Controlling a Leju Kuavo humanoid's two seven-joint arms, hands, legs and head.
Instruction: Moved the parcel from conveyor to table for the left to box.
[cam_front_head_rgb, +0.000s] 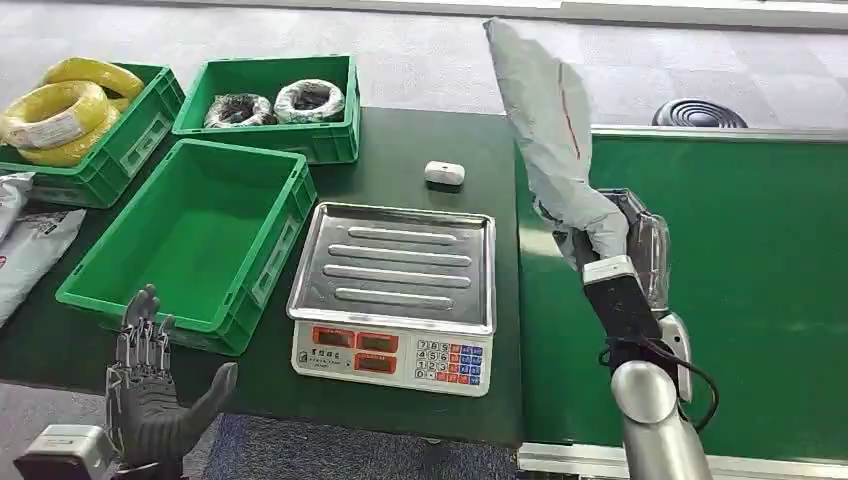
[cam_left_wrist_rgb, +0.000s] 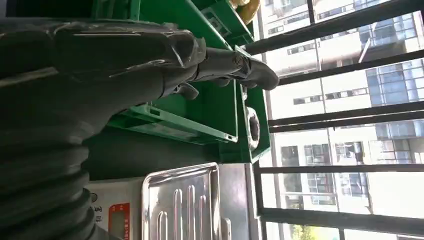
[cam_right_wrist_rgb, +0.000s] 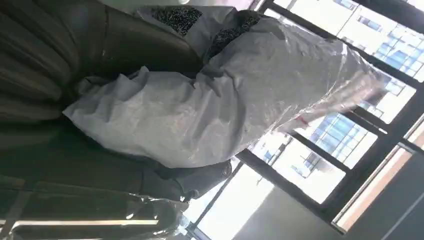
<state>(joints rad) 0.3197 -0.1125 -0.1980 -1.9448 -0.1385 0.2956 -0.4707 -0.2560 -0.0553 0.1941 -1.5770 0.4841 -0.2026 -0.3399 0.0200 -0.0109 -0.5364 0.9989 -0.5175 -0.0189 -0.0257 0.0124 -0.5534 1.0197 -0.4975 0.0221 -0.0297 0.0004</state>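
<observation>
The long grey soft plastic parcel bag (cam_front_head_rgb: 552, 130) stands up in the air over the edge between the green conveyor belt (cam_front_head_rgb: 740, 260) and the dark table (cam_front_head_rgb: 420, 150), and it looks light, floppy and a bit slippery, so its bunched lower end seems the best place to hold. The right hand (cam_front_head_rgb: 612, 235) grips that end tight. Its fingers are mostly hidden by the bag, and what is inside cannot be seen; the left hand (cam_front_head_rgb: 150, 385) is wide open, holding nothing, near the empty green plastic crate (cam_front_head_rgb: 190, 235).

The left hand (cam_front_head_rgb: 150, 385) is dark grey with jointed fingers on a silver wrist block. The right hand (cam_front_head_rgb: 640, 245) sits under clear plastic film, behind a black wrist box, looped black cable and silver forearm (cam_front_head_rgb: 655, 425).
</observation>
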